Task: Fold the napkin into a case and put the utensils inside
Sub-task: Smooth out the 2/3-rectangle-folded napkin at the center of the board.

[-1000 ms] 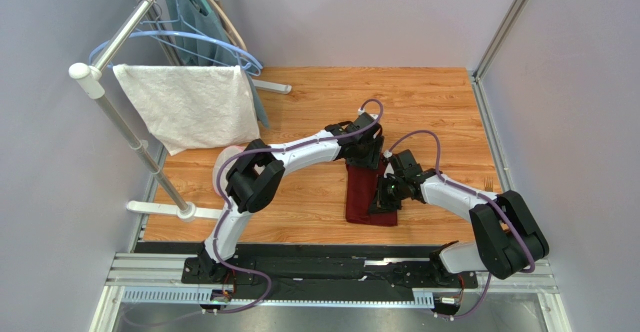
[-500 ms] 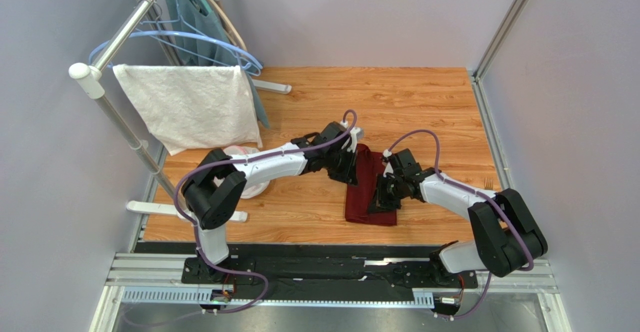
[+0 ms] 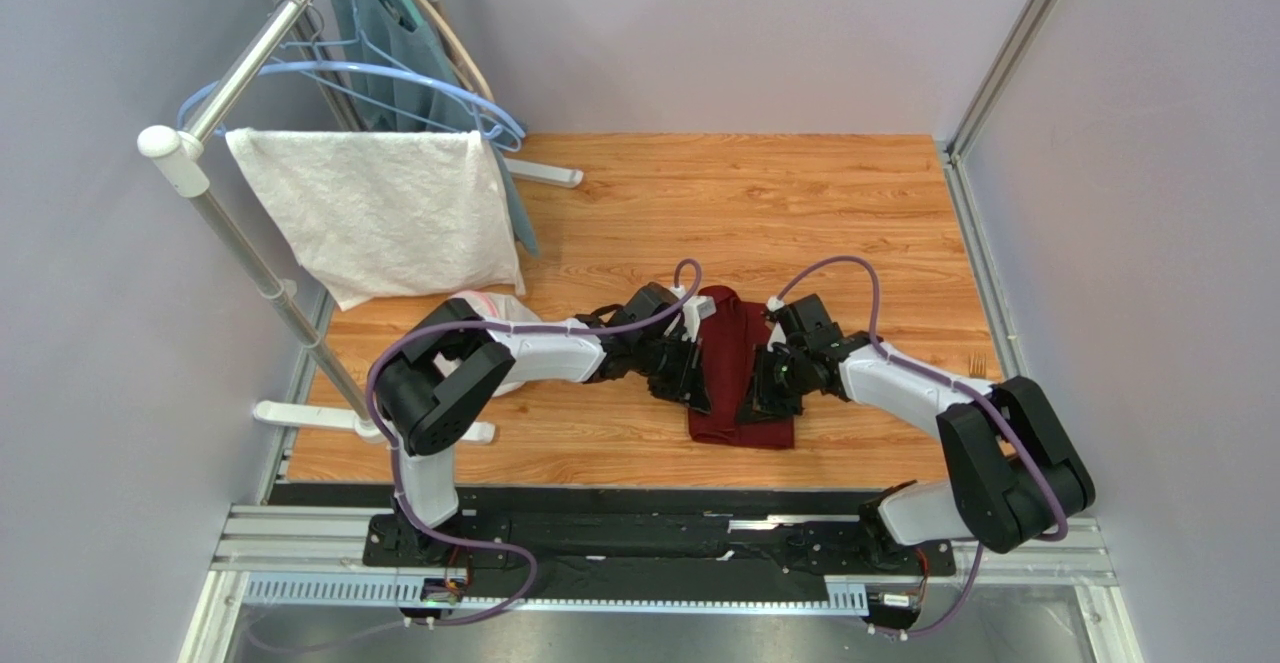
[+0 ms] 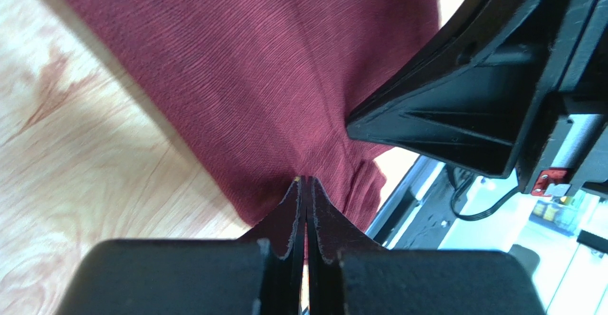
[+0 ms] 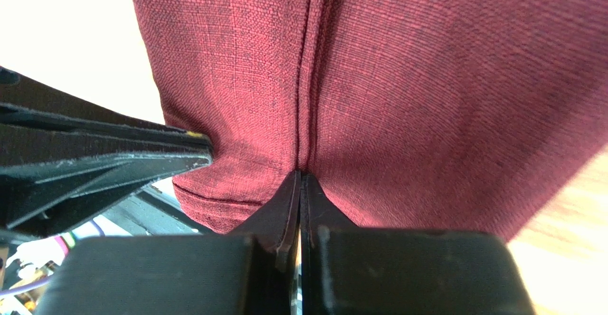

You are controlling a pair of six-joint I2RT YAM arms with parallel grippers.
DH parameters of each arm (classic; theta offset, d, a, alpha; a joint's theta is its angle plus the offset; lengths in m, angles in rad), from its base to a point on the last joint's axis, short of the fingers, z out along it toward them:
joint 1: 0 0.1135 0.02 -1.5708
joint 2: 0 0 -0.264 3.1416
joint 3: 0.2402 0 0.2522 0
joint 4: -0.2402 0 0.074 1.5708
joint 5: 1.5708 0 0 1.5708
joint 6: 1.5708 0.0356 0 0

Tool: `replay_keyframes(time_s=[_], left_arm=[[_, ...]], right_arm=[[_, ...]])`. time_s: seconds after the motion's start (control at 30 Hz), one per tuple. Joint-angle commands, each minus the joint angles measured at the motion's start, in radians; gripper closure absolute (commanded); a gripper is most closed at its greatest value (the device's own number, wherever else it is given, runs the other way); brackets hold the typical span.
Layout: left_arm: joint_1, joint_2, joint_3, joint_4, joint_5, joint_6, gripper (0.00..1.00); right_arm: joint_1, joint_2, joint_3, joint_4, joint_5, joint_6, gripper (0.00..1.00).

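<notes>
The maroon napkin (image 3: 736,341) lies on the wooden table as a long narrow folded strip, the case. My left gripper (image 3: 702,375) is at its left edge, shut, with the fingertips pressed against the cloth (image 4: 271,80). From the other side my right gripper (image 3: 765,389) is also shut, its tips on a fold line of the napkin (image 5: 428,80). In each wrist view, left gripper (image 4: 307,180) and right gripper (image 5: 300,173), the jaws meet with no gap. I cannot tell whether any cloth is nipped. The two grippers face each other across the strip. Of the utensils, only the tines of a fork are in view, just past my right forearm.
A metal rack stands at the left with a white towel (image 3: 376,213) over its bar and blue hangers (image 3: 398,78) behind. Its foot (image 3: 323,419) lies near the left arm's elbow. A white round object (image 3: 489,311) sits partly under the left arm. Grey walls close in the table.
The left arm has swung from the napkin's far end back to its left edge, and its jaws have gone from open to shut. The right gripper has stayed on the cloth.
</notes>
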Motion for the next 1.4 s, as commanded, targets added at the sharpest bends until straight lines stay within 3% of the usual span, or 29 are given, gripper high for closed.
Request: replay_keyframes(time_s=[0.0, 0.23, 0.47, 0.67, 0.87, 1.17, 1.37], left_arm=[[-0.001, 0.004, -0.008, 0.107, 0.018, -0.019, 0.99], [-0.001, 0.018, -0.013, 0.106, 0.015, -0.017, 1.00], [-0.001, -0.002, 0.029, 0.031, -0.008, 0.024, 1.00], [-0.001, -0.111, 0.014, -0.042, -0.002, 0.030, 0.98], [-0.006, -0.108, -0.063, 0.049, 0.060, -0.016, 0.97], [-0.030, 0.010, -0.140, 0.165, 0.049, -0.029, 0.99], [-0.030, -0.022, -0.108, 0.101, 0.009, -0.013, 0.99]], right_arm=[[0.018, -0.066, 0.081, -0.063, 0.047, 0.000, 1.00], [0.119, -0.092, 0.122, -0.071, 0.013, 0.033, 1.00], [0.119, -0.025, 0.021, 0.012, 0.057, 0.030, 1.00], [0.110, 0.018, 0.001, 0.016, 0.110, 0.017, 1.00], [0.109, 0.009, 0.016, 0.012, 0.105, 0.017, 1.00], [0.075, 0.012, 0.160, -0.060, 0.117, -0.013, 1.00], [0.003, 0.118, 0.350, -0.086, 0.117, -0.065, 1.00]])
